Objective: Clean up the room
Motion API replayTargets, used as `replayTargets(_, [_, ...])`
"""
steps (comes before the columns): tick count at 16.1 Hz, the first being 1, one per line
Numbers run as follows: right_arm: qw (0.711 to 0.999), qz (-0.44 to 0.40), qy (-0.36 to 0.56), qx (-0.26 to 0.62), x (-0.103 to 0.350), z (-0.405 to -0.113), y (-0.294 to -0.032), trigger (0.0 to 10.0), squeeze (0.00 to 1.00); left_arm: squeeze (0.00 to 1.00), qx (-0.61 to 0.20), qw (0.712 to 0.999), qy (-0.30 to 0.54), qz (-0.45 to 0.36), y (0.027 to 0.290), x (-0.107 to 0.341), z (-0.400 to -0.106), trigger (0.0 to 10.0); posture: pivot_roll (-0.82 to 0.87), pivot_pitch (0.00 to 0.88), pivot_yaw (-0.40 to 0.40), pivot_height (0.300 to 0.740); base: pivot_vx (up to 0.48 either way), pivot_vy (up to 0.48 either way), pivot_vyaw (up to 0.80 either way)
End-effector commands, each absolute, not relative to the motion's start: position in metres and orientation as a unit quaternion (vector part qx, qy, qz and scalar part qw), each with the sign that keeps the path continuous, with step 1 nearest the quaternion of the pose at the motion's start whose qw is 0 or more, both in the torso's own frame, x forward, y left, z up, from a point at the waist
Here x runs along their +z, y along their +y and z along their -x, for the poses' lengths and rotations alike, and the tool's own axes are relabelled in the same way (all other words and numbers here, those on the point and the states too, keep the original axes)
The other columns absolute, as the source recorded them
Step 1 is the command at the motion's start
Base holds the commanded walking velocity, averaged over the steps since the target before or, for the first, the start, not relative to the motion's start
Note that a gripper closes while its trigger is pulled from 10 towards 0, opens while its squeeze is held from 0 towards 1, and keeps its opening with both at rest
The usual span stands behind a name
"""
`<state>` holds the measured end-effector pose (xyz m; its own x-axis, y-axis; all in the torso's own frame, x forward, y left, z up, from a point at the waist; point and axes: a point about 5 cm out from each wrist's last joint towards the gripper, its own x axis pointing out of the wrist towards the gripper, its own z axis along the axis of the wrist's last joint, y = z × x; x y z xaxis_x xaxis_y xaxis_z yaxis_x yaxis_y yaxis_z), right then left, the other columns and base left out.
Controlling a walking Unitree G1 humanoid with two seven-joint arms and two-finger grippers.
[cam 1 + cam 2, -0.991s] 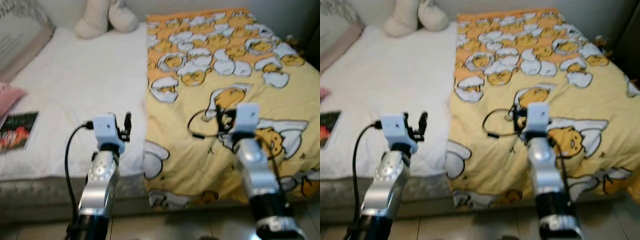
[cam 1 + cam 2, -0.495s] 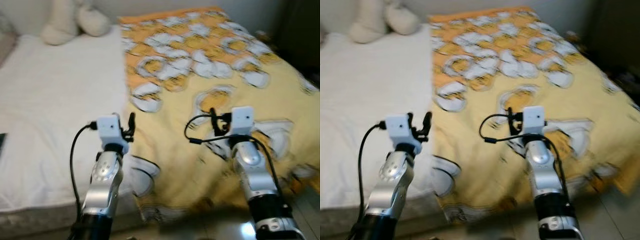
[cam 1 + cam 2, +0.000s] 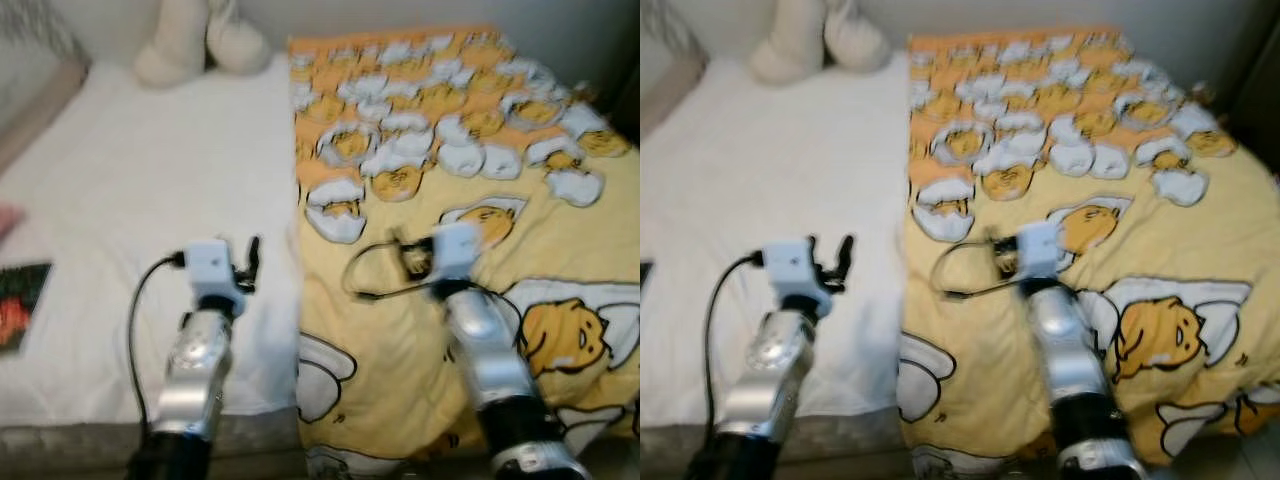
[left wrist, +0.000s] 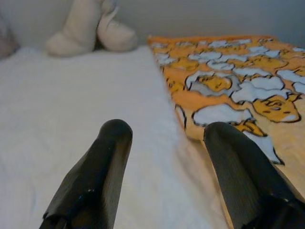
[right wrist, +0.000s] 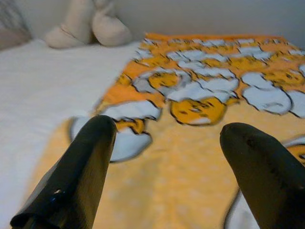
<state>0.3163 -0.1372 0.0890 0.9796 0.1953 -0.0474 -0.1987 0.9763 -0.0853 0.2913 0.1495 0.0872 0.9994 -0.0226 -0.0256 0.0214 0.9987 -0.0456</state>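
A bed lies before me, its left half a bare white sheet (image 3: 150,170) and its right half under a yellow blanket (image 3: 450,150) printed with egg cartoons. A cream plush toy (image 3: 200,40) rests at the head of the bed. My left gripper (image 4: 164,131) hangs open over the white sheet, just left of the blanket's edge (image 3: 250,255). Over the yellow blanket my right gripper (image 5: 167,126) is also open, with nothing between its fingers (image 3: 415,258).
A dark book (image 3: 20,305) lies on the sheet at the far left, with something pink (image 3: 6,218) just beyond it. A grey pillow (image 3: 30,60) sits at the upper left corner. The mattress's front edge (image 3: 80,440) runs below my arms.
The whole view has swung back to the left, so the book is in sight again. Both arms hold much the same raised pose, fingers still apart.
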Motion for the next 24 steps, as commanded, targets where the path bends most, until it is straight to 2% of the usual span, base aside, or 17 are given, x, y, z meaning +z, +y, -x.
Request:
replayTargets(1, [0.995,0.045,0.018,0.082,0.089,-0.315,-0.148,10.0,0.0,0.0,-0.032,0.999,0.019,0.011,0.14,0.089,-0.298,10.0,-0.15,0.0,0.104,0.74,0.251,0.409,-0.68])
replayTargets(6, [0.995,0.049,0.018,0.081,0.088,-0.311,-0.148,10.0,0.0,0.0,-0.05,0.998,0.029,-0.001,0.133,0.088,-0.302,10.0,-0.17,0.0,0.119,0.74,0.0,0.0,-0.68])
replayTargets(11, [0.995,0.053,0.008,0.084,0.09,-0.305,-0.151,10.0,0.0,0.0,-0.008,0.999,0.047,-0.001,0.144,0.081,-0.305,10.0,-0.18,0.0,0.114,0.74,0.0,0.0,0.0])
replayTargets(24, [0.995,0.053,0.008,0.084,0.09,-0.305,-0.151,10.0,0.0,0.0,-0.008,0.999,0.047,-0.001,0.144,0.081,-0.305,10.0,-0.18,0.0,0.114,0.74,0.0,0.0,0.0])
